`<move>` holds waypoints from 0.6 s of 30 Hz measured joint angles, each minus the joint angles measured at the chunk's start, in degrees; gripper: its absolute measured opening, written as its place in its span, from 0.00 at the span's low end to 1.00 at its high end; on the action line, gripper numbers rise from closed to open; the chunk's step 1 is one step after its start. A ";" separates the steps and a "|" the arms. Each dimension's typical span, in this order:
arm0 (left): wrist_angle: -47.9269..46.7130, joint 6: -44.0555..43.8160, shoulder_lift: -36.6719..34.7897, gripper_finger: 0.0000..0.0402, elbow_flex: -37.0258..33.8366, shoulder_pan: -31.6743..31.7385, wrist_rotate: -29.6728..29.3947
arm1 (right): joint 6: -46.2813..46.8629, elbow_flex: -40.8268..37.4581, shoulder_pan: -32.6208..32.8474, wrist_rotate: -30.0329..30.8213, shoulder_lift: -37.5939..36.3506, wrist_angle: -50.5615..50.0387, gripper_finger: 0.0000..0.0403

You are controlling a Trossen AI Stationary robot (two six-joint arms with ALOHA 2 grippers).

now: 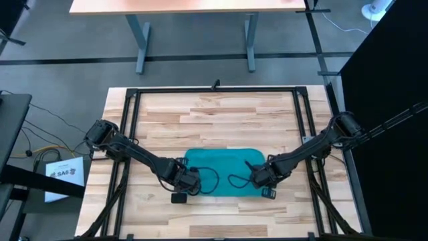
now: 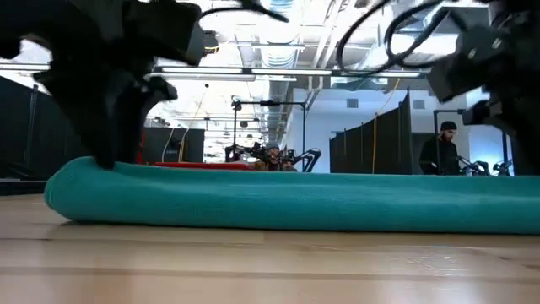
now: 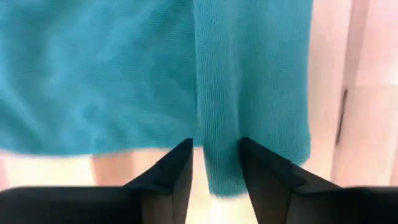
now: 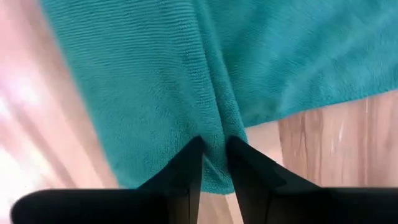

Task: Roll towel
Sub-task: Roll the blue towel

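Looking from the near edge of the table (image 1: 221,221), you have both grippers down at the towel's (image 1: 221,167) front hem, one at each near corner. Your left gripper (image 3: 214,171) straddles a raised fold of the teal cloth: the fold runs between its two dark fingers (image 3: 177,177), and you can see slim gaps on either side of it, so the fingers look loosened around the fold rather than pinching it hard. Your right gripper (image 4: 214,163) sits at the towel's other near corner, and there the cloth puckers into a tight crease right where the fingertips meet, so it is gripping the towel's edge, fingers nearly together on the fabric. In the overhead view the left gripper (image 1: 184,179) and the right gripper (image 1: 262,177) flank the towel's front edge, each arm reaching in diagonally from its own side of the table. The towel lies about mid-table, nearer the front than the back, spread wide with rounded corners. From table height the towel (image 2: 287,203) shows as a long, low, rounded teal band across the wood, its front edge turned over into a soft lip. Beyond the towel, past the table's far side, a person (image 2: 439,152) in dark clothes stands among dark partitions.
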 joint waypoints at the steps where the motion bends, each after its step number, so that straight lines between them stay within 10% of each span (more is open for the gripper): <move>1: -0.79 0.46 -0.17 0.31 0.66 0.00 -1.40 | -0.90 0.21 0.34 0.17 -0.44 0.23 0.17; 18: -6.63 2.05 -0.37 0.32 11.85 -1.48 -8.00 | -3.08 2.73 1.26 -4.16 -5.35 5.66 0.19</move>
